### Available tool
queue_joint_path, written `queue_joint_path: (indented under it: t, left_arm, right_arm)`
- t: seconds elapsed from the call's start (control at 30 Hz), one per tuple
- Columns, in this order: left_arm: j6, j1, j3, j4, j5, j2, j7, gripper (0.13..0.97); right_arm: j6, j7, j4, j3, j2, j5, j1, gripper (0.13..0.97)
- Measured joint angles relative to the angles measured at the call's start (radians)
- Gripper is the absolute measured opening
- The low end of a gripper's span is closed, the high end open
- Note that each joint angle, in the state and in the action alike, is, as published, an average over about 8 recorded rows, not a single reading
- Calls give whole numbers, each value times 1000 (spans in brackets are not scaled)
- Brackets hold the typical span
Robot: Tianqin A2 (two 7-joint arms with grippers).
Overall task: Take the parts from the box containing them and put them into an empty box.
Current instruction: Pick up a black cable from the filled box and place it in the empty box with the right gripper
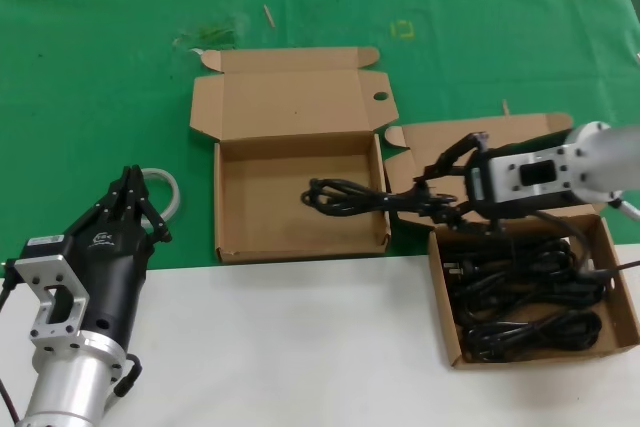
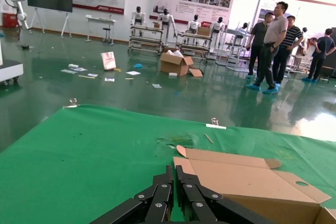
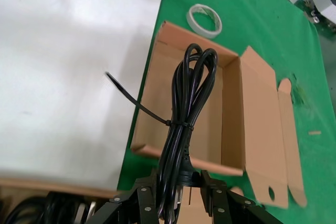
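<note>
Over the right wall of the empty box, the right gripper reaches in sideways from the robot's right, its arm stretched low across the full box. Its fingers are clamped on one cord bundle, which sticks out level toward the left so the looped end hangs above the bare cardboard floor, not touching it as far as I can see.

The left gripper sits parked at the near left, over the edge where the white surface meets the green cloth. Its fingers are pressed together with nothing between them.

The right wrist view gives stuff the head view doesn't: a thin black cable tie cinched round the middle of the bundle with its tail poking out sideways, and the plug end sitting right between the fingers. The left wrist view mostly looks past the open lid into a hall with people standing around.

Count: two cardboard boxes, both with lids folded back. One bundle in the air, and a tangle still in the full box, roughly three or four, can't separate them cleanly. One whitish tube ring lies on the cloth just beside the left gripper.
</note>
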Motion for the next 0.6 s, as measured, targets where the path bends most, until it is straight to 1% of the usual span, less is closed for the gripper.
queue_joint_path:
  t: [0.3,0.6]
  left_arm:
    - [0,0,0,0,0,0,0,156]
    - [0,0,0,0,0,0,0,156]
  right_arm:
    - [49,-18,-67,-30,-95,-17,15,302]
    - [106,-48,-172,-47,-186,-20,39,302]
